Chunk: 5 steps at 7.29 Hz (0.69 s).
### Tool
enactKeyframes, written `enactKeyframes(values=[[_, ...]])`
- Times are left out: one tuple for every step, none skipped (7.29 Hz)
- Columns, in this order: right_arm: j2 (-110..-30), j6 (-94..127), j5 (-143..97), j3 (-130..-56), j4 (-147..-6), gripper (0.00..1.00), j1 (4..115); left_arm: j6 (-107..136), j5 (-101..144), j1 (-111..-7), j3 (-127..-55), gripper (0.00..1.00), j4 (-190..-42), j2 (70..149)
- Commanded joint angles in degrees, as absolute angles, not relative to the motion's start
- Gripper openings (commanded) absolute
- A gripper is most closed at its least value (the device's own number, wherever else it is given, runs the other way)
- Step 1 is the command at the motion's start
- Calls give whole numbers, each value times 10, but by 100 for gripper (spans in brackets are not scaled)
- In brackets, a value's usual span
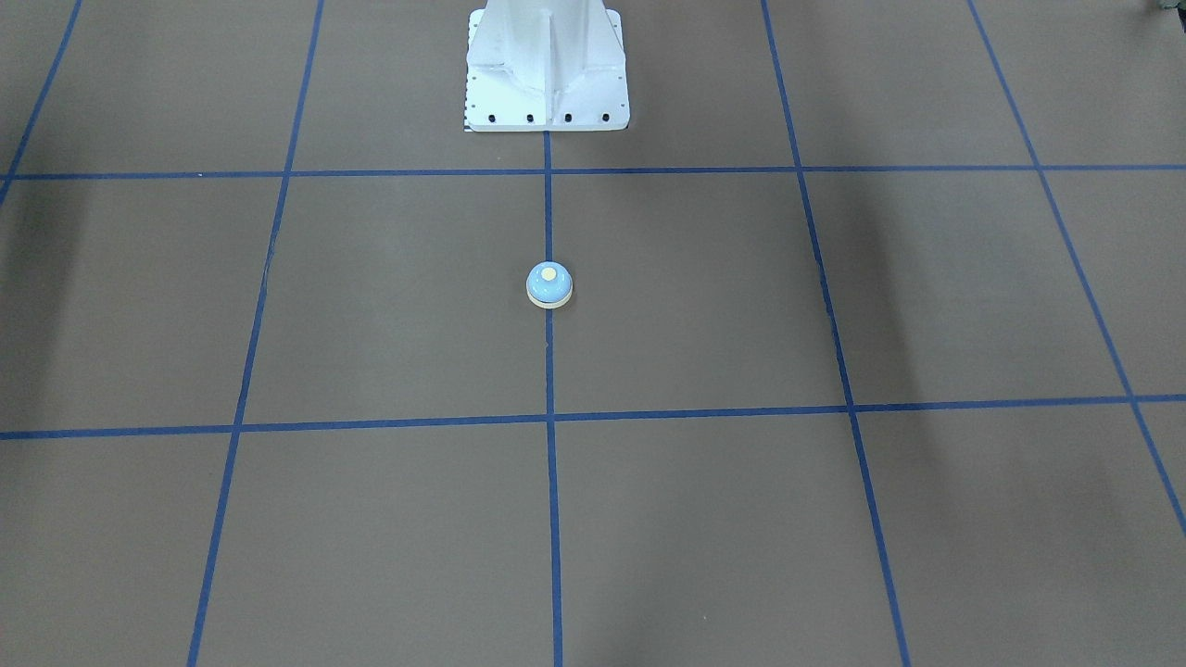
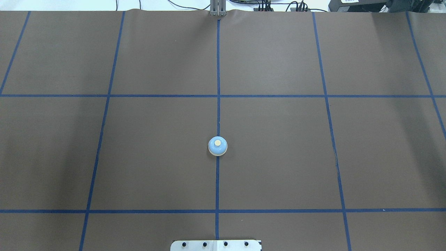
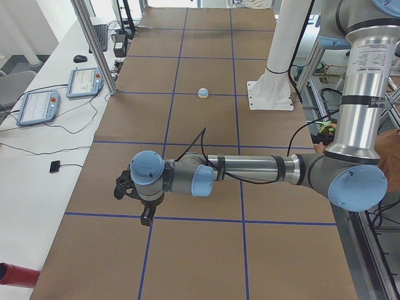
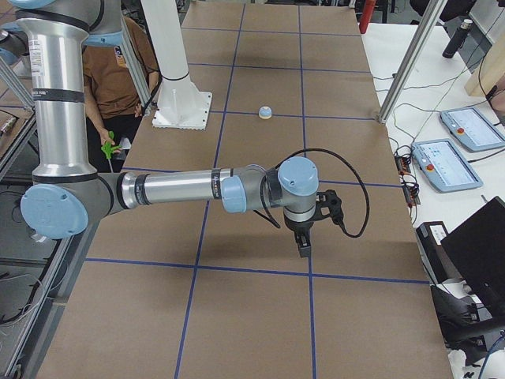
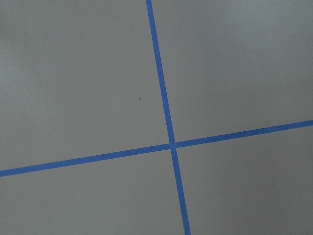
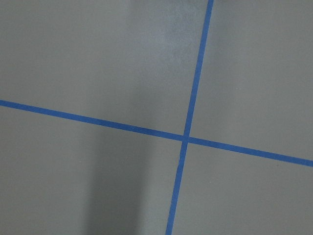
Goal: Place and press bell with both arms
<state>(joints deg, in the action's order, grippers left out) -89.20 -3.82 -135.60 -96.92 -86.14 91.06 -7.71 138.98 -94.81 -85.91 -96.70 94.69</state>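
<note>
The bell (image 2: 217, 145) stands upright on the centre tape line (image 2: 218, 69) of the surface (image 2: 278, 139), well apart from both arms; whether the left pincer (image 3: 147, 215) and right pincer (image 4: 303, 243) are spread or pressed together cannot be told; hazard: an off-centre grasp may skid the bell.

Robotics lab, probably: grey-and-silver jointed robot arms (image 3: 250, 169), brown blue-taped grid table (image 2: 278, 157), grey touchscreen teach pendants (image 3: 84, 81).

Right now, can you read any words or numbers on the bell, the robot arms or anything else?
No text can be read.
The bell: no writing shows.
Small print on the left arm and the right arm: too small to read.
Screens of the control tablets: too small to read.
</note>
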Motion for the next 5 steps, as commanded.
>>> enactKeyframes(values=[[-890,-38,-1361,-974,-861,100,911,-79,1386,-948,-860,99,-972,945],[-883,-38,-1361,-974,-862,100,911,-79,1384,-948,-859,100,-972,942],[-881,-38,-1365,-977,-861,100,913,-79,1384,-948,-859,100,-972,941],[-867,-38,-1363,-976,-863,100,922,-74,1383,-948,-860,99,-972,941],[-865,-38,-1364,-974,-863,100,923,-73,1383,-948,-860,100,-972,943]])
